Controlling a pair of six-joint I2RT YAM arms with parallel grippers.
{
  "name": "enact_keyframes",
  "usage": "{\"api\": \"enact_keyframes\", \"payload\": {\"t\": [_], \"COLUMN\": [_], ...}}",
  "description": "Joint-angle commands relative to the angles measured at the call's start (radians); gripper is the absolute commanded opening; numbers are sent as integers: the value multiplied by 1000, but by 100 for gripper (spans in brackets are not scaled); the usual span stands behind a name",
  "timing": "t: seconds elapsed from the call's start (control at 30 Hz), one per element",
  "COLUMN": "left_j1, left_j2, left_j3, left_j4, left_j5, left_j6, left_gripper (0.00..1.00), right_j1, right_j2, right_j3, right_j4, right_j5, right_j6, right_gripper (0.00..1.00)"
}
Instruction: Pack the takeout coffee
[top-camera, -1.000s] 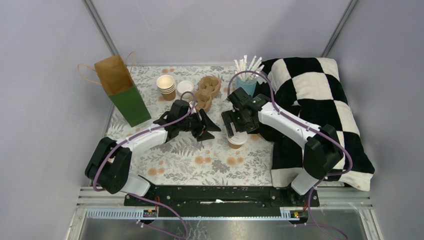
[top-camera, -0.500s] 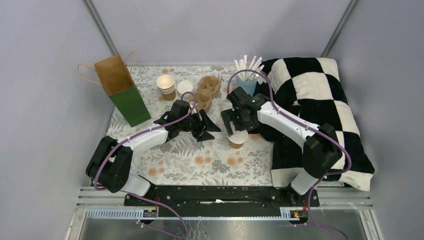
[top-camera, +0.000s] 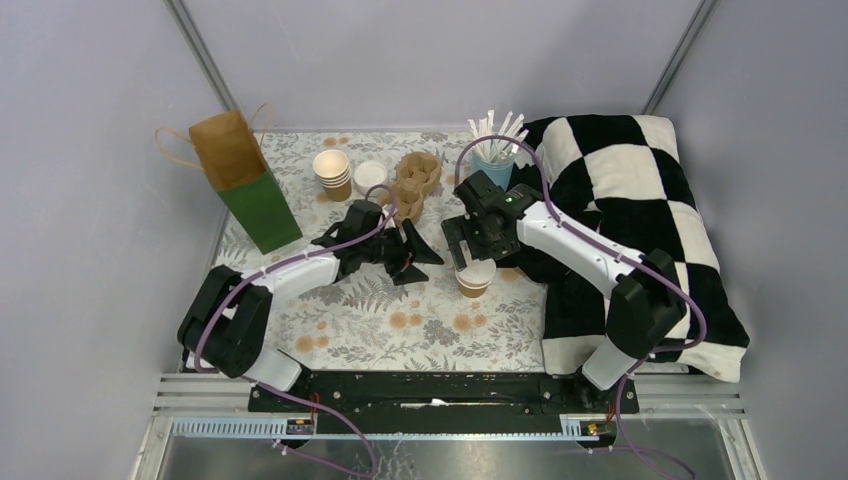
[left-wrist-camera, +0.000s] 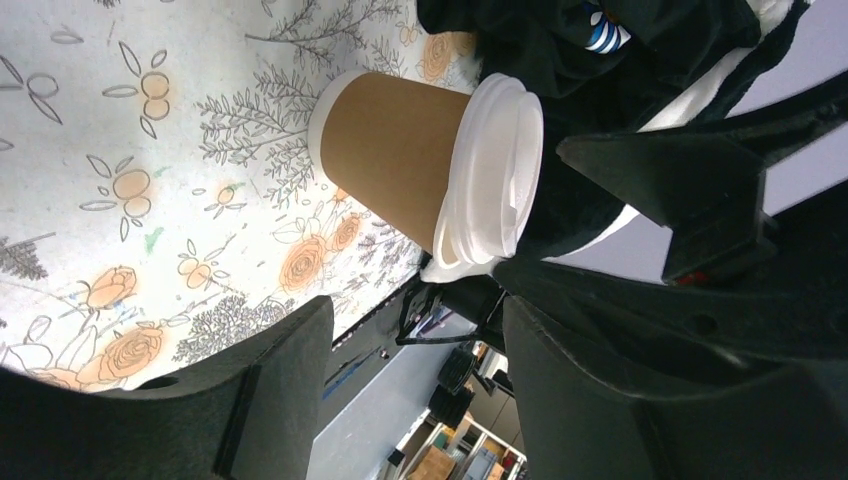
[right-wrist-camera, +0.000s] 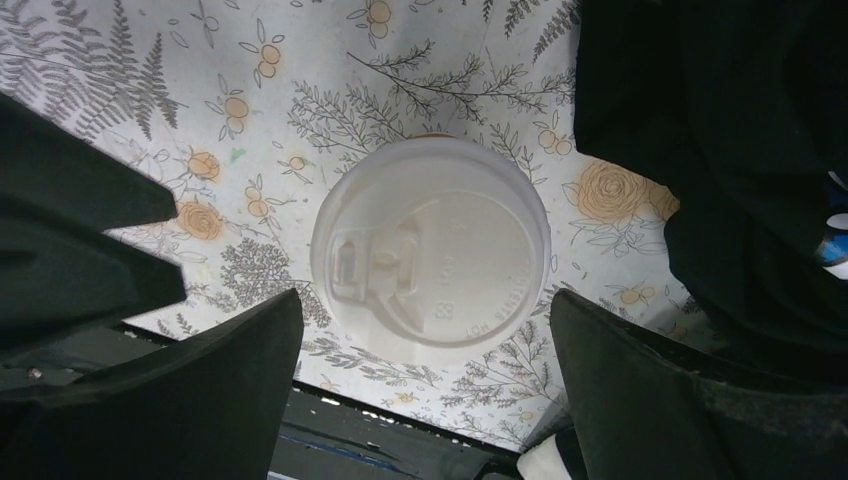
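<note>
Kraft-brown paper, capped by a white plastic lid, makes up the takeout coffee cup, which is seen standing upright on the floral tablecloth, near the middle of the table and just beside the edge of a black-and-white checkered cloth. The lid is shown seated on the rim, its sip opening turned to one side.

The right gripper is held directly above this cup, pointing down. Its fingers are spread wide to either side of the lid, and a strip of tablecloth is visible between each finger and the lid's edge, so nothing is gripped.

The left gripper is held above the table at a slant, aimed at the cup from the left. Its fingers are parted as well, and no object is held between them; in the left wrist view the cup is seen ahead of the fingertips, apart from them.

Towards the back of the table, a stack of open kraft cups is set beside a loose white lid. A brown moulded-pulp cup carrier is placed to their right, and a light-blue cup of white straws further right. A brown and green paper bag is stood at the back left.
</note>
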Motion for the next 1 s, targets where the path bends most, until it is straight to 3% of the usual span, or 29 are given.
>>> {"api": "enact_keyframes", "payload": {"t": [0.0,0.07,0.2,0.3,0.67,0.97], "left_j1": [17,25,12,-9,-56,-69], "left_j2": [23,40,97,152,262,247], "left_j3": [67,87,153,189,249,204], "left_j4": [52,58,60,69,43,53], "left_j5": [22,21,20,31,61,48], "left_j6": [29,26,17,22,85,90], "left_gripper": [69,74,85,87,84,81], "right_j1": [2,-43,-241,-309,-365,-362], "right_j2": [-108,-146,-197,-171,-141,-138], "right_j3": [59,39,-47,-62,-207,-274], "right_j4": [-59,-54,26,38,68,111], "right_j5": [-14,-87,-379,-479,-512,-542], "right_j6": [23,25,61,65,47,43], "right_gripper": [100,100,100,100,100,96]}}
